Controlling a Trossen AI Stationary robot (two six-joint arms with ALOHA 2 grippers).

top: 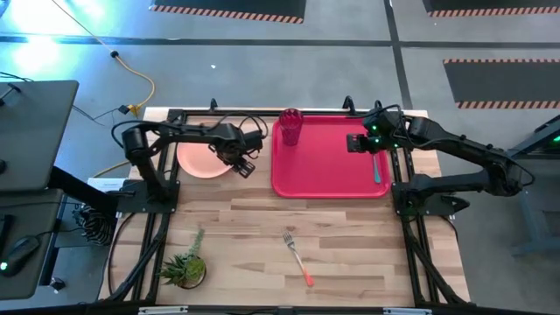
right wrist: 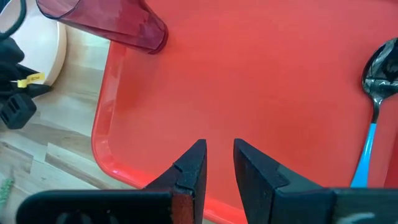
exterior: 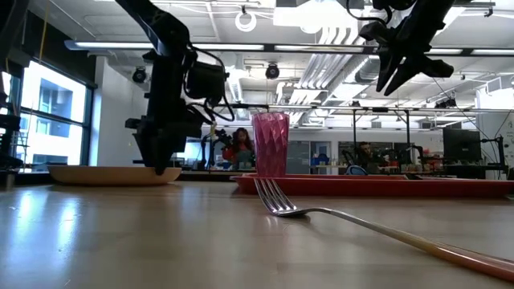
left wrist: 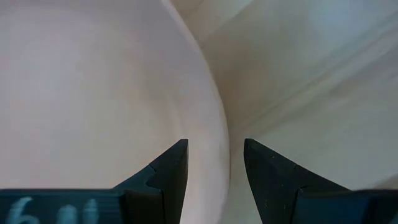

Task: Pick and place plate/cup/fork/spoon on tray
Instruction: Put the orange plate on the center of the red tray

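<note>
On the wooden table (top: 350, 236), the red tray (top: 328, 171) holds the cup (top: 290, 127) upright in a far corner and the spoon (top: 377, 168) along its right edge. The pink plate (top: 197, 160) lies left of the tray, its rim between the left gripper's (top: 245, 164) parted jaws. The right gripper (top: 357, 143) hovers above the tray, jaws slightly apart, empty. The fork (top: 297, 255) lies alone near the table's front.
</note>
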